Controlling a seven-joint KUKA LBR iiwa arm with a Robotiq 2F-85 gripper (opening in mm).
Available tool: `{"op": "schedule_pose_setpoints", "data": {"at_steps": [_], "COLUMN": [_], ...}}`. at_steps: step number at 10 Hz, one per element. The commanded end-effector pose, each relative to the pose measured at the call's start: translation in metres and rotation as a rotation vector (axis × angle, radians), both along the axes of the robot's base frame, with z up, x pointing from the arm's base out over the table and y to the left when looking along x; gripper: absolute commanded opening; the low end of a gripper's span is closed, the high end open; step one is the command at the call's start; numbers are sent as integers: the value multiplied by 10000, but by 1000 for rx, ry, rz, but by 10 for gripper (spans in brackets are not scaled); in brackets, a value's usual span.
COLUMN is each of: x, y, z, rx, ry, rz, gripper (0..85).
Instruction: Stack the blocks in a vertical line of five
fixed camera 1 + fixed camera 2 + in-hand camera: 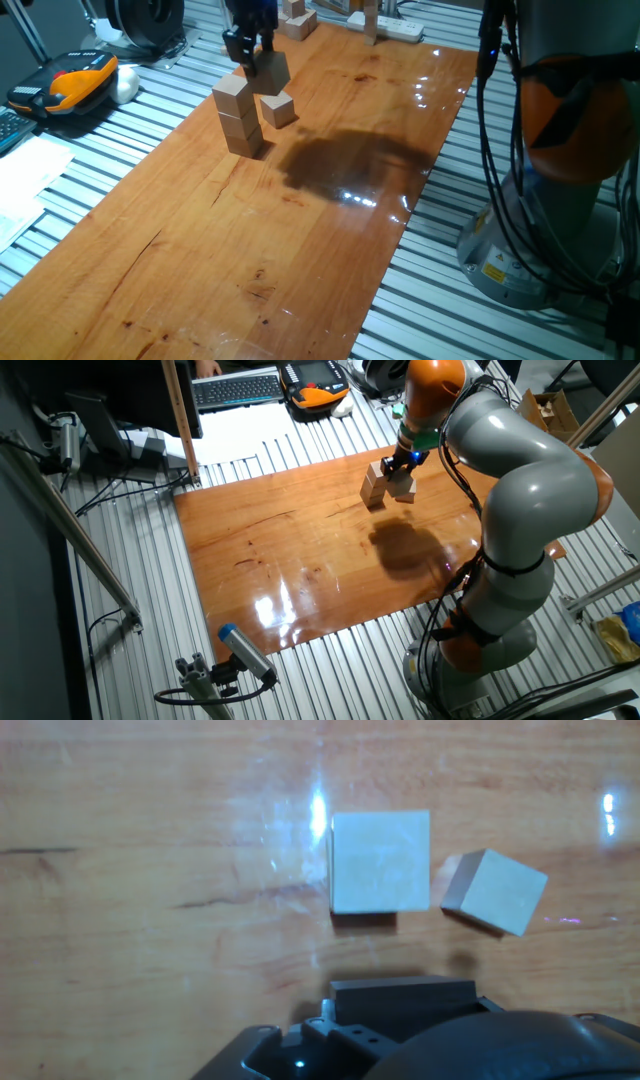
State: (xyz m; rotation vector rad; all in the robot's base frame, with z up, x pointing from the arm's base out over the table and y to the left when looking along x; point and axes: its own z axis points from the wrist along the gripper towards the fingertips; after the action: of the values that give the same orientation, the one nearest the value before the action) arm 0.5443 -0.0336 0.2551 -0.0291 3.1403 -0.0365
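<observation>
Hand view showed only two light-tan wooden cubes (pixel 380 860) on the wooden table (pixel 150 820), whereas one fixed view revealed a three-high stack (pixel 238 115) upper left, one loose cube (pixel 278 108), and the gripper (pixel 250 45) clamping another cube (pixel 270 70).

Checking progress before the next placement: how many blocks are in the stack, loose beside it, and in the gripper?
Blocks in the stack: 3
Loose block beside the stack: 1
Held block in the gripper: 1
Total: 5
</observation>
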Motion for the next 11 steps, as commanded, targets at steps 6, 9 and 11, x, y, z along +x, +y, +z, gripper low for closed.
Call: {"op": "schedule_pose_setpoints", "data": {"at_steps": [6, 9, 11], "x": [233, 260, 257], "y": [-11, -16, -23], "z": [-56, -71, -71], "rx": [0, 2, 6], "ry": [-15, -10, -7], "rz": [-15, -15, -15], "gripper": [0, 0, 0]}}
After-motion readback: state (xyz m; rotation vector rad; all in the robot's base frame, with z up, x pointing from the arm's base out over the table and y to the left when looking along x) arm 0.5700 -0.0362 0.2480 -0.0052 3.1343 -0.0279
